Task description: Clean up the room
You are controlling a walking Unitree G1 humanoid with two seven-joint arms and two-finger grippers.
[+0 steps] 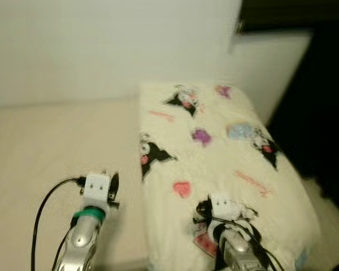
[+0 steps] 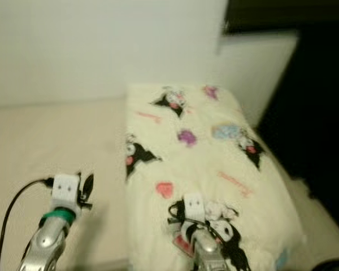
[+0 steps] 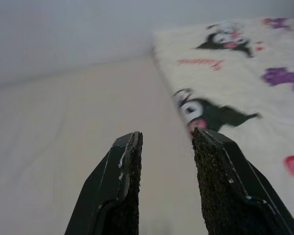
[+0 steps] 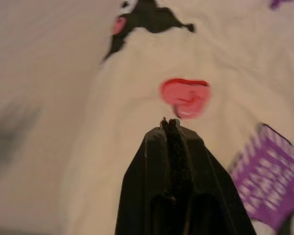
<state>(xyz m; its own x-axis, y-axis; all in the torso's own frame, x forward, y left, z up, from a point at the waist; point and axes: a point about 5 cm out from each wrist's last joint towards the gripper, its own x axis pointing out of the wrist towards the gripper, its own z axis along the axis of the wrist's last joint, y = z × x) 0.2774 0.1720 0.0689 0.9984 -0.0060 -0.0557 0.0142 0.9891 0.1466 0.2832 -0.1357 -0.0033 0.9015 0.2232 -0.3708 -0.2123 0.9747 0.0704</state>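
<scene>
**Jaws split: left parted over the bed, right pressed shut above the blanket**

Jaws first: on the left gripper (image 3: 166,183) they stand parted with a clear gap between the two black fingers (image 3: 120,196), and nothing sits between them. Over on the right gripper (image 4: 170,128), the jaws are pressed together to a single point, and I see nothing clamped there.

Now the layout in the left eye view. A cream blanket (image 1: 214,164), printed with black cartoon characters, pink hearts and purple shapes, runs from the lower centre of the frame up toward the upper centre, lying on the plain beige bed (image 1: 51,147). Its long left edge is folded, standing out against the bare sheet.

Lower left of the frame, the left arm reaches in above the bare sheet just beside that folded edge, with a black cable (image 1: 42,214) looping off its wrist. Lower centre-right, the right arm sits over the near end of the blanket. Its wrist view looks down on a pink heart (image 4: 185,97) just beyond the fingertips, with a purple-striped patch (image 4: 264,171) off to the side.

A white wall (image 1: 101,45) fills the upper left; the upper right is dark.
</scene>
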